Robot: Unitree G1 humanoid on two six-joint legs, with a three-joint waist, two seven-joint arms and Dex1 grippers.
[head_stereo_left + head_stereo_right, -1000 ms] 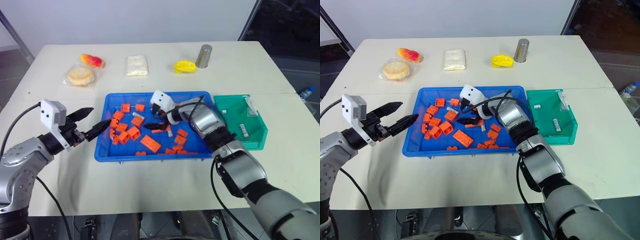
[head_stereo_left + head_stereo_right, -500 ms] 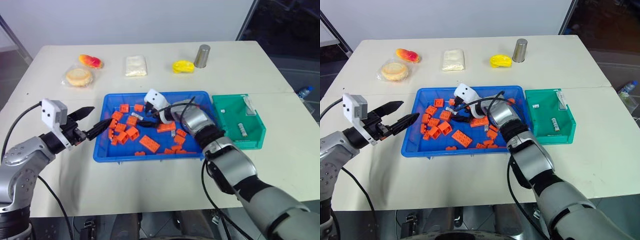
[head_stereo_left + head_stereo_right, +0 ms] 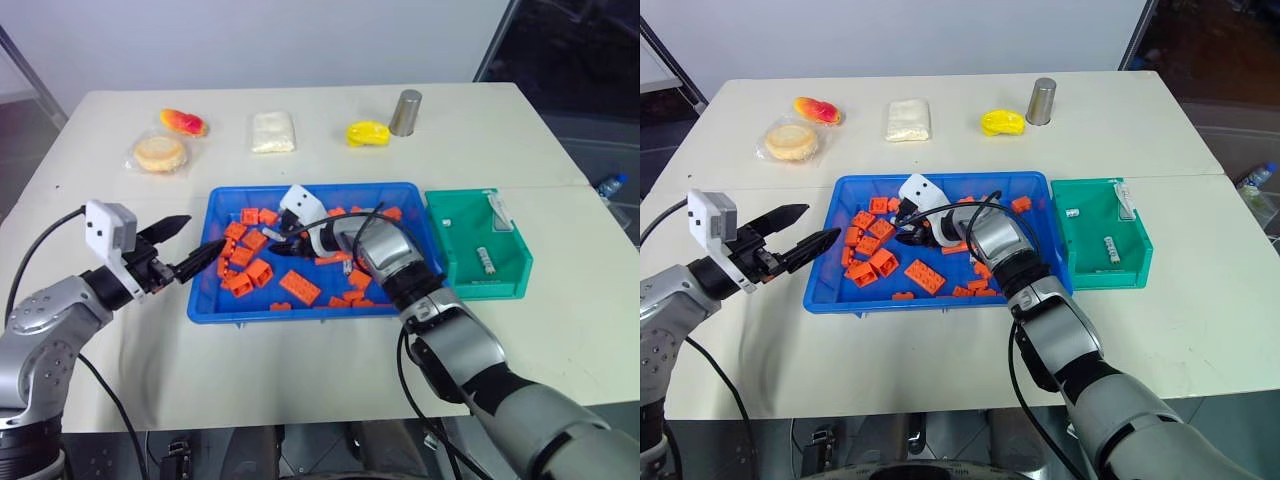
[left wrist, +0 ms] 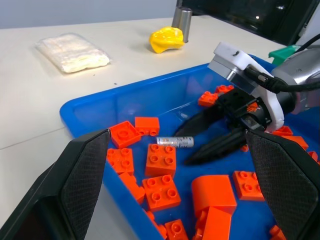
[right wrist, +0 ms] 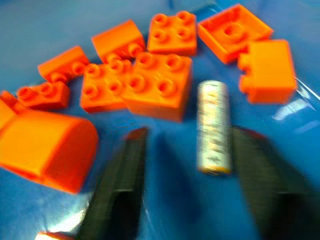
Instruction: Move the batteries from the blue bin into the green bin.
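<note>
The blue bin (image 3: pixel 300 315) lies in the middle of the table, littered with orange bricks (image 3: pixel 300 288). My right gripper (image 5: pixel 187 135) reaches into its far left part, open. One silver battery (image 5: pixel 214 127) lies flat on the bin floor between the fingers, close to one of them. The left wrist view shows that battery (image 4: pixel 175 141) just at the right gripper's tips (image 4: pixel 182 146). My left gripper (image 3: pixel 198 238) hovers open and empty at the bin's left rim. The green bin (image 3: pixel 478 270) sits right of the blue one, with two batteries (image 3: pixel 485 258) inside.
Along the table's far side stand a grey metal can (image 3: pixel 406 111), a yellow object (image 3: pixel 368 132), a white packet (image 3: pixel 273 131), a wrapped bun (image 3: pixel 160 152) and an orange-red fruit (image 3: pixel 183 121). Bricks (image 5: pixel 157 85) crowd the battery's far end.
My right gripper has shifted slightly left in the blue bin and now straddles a battery. The left arm has stayed put.
</note>
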